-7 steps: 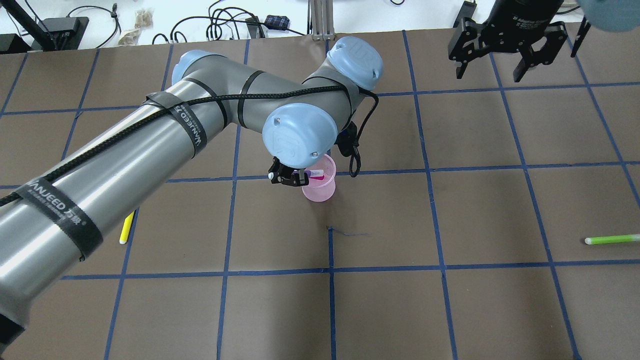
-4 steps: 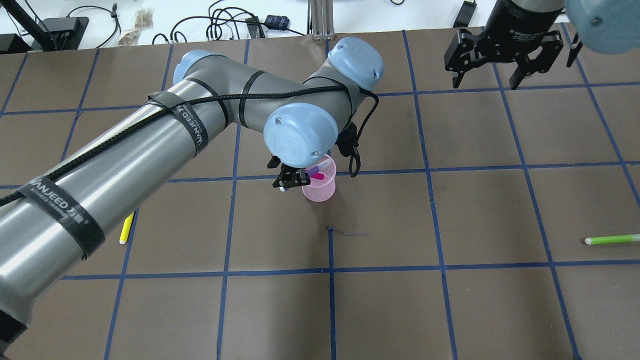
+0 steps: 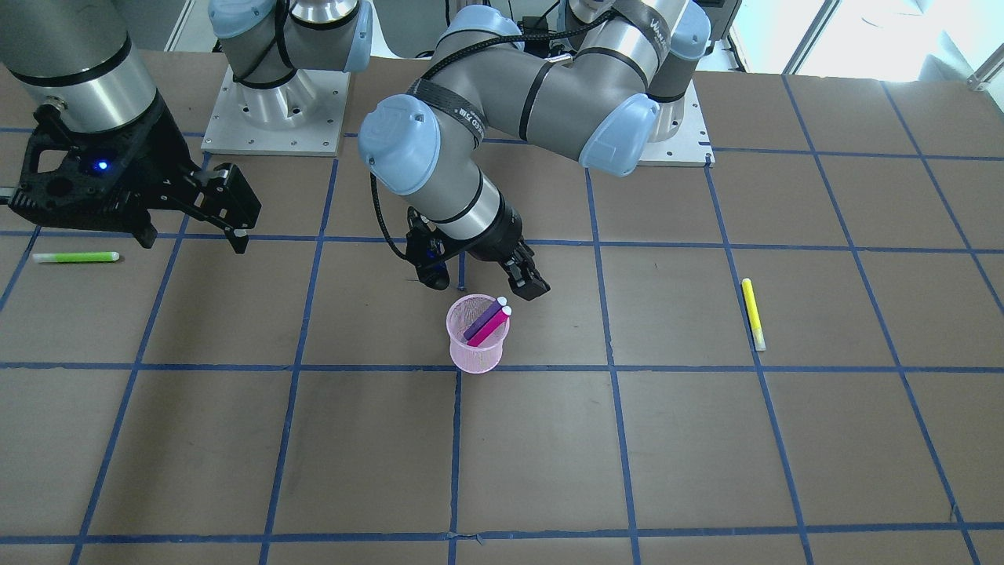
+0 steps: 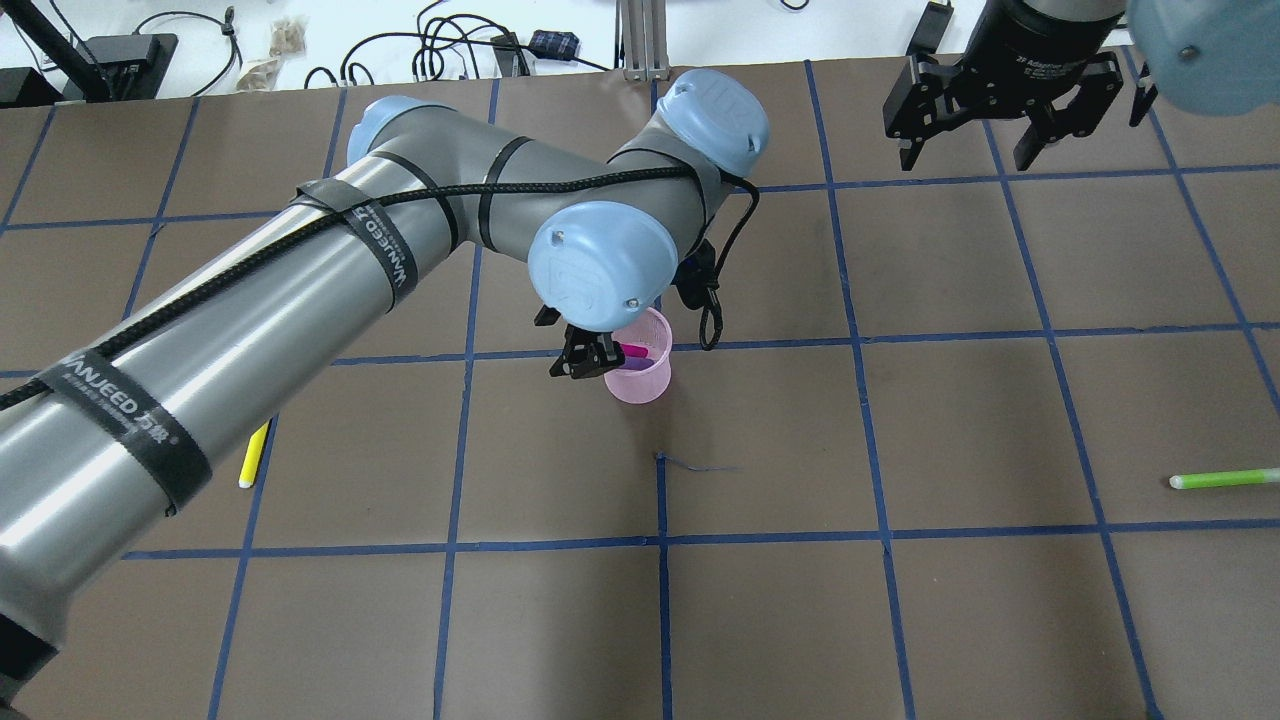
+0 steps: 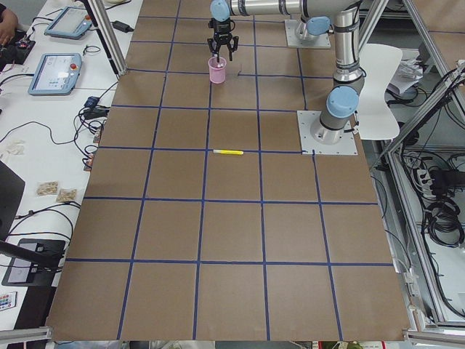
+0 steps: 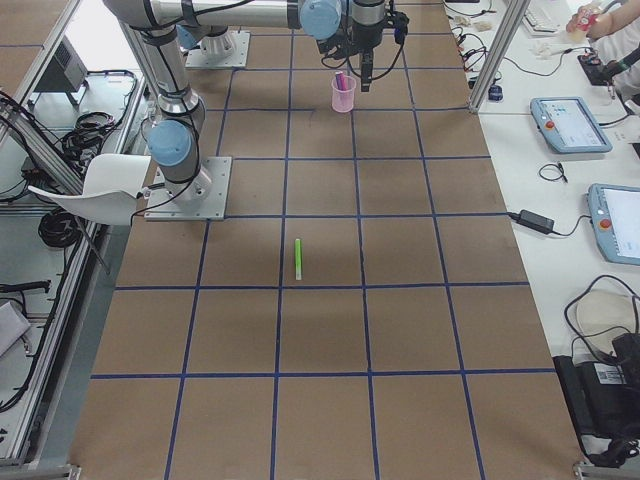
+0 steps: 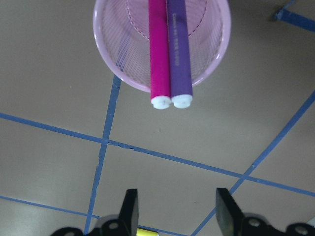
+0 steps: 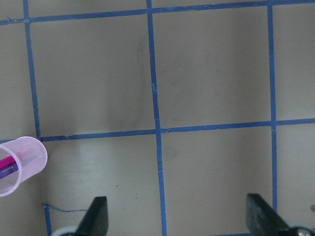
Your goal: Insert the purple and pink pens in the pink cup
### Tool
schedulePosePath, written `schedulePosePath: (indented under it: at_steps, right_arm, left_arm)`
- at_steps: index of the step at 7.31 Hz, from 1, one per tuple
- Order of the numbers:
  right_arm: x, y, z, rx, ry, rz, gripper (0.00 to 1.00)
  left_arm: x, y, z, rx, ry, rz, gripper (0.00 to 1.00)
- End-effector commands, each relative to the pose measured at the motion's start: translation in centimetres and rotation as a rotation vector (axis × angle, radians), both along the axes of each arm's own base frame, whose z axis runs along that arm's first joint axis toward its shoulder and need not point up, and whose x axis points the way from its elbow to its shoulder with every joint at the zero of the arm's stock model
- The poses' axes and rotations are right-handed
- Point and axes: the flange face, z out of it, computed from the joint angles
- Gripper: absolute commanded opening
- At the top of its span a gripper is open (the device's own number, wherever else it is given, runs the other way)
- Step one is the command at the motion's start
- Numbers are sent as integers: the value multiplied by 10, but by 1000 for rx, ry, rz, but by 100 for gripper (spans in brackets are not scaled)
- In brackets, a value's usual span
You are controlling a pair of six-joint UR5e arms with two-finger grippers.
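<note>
At my far left a yellow pen [image 4: 254, 455] lies flat on the table [image 4: 900, 620]. My left gripper [image 7: 176, 212] hangs just beside the pink cup [image 4: 640, 385], fingers apart, holding nothing. Inside the cup the pink pen [image 7: 158, 54] and purple pen [image 7: 178, 54] lean side by side, touching, white ends poking over the rim. My right gripper [image 4: 968, 150] is well apart, spread wide, empty. A green pen [image 4: 1222, 479] lies far right
</note>
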Motion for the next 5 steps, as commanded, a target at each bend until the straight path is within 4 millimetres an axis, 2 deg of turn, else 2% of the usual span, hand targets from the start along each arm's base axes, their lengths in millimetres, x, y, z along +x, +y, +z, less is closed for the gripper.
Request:
schedulePosePath:
  at_steps: [1,2,3,5]
  right_arm:
    - [1,1,0,1,-2,-1,100]
    - [1,1,1,0,-2,-1,100]
    - [1,2,-1,10,-2,1,100]
    - [3,3,-2,12,-2,5,100]
  left_arm:
    - [21,1,59,-61,33,29,62]
    - [62,-6,94,-72,51,106,62]
    - [107,-3,131,-104,84,193,62]
    - [186,11,184,-179,205,381,60]
